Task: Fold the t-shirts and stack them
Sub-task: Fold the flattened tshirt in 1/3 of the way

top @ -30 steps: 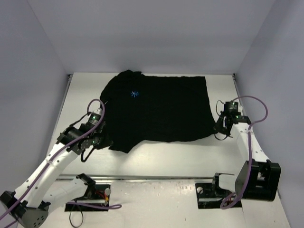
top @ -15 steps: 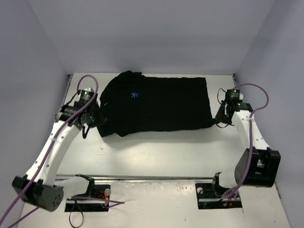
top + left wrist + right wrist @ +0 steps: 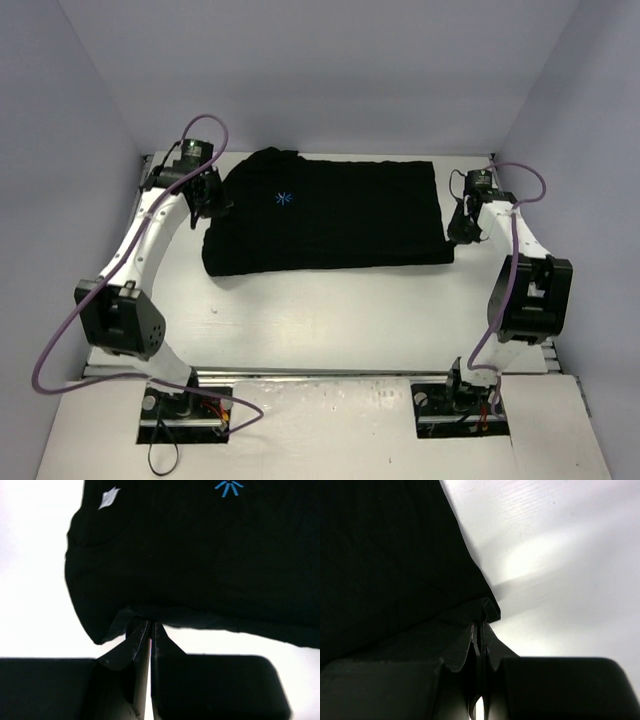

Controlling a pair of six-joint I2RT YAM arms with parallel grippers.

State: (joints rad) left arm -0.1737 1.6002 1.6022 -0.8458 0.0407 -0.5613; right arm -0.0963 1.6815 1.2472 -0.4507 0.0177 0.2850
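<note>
A black t-shirt with a small light-blue star logo lies spread and partly folded across the back of the white table. My left gripper is at the shirt's left edge, shut on a pinch of the cloth; in the left wrist view the gripper has its jaws closed on the hem of the shirt. My right gripper is at the shirt's right corner, and in the right wrist view the gripper is shut on a fold of the shirt's corner.
The white table stretches in front of the shirt. Pale walls close in the back and both sides. The arm bases sit at the near edge. A white label shows on the shirt in the left wrist view.
</note>
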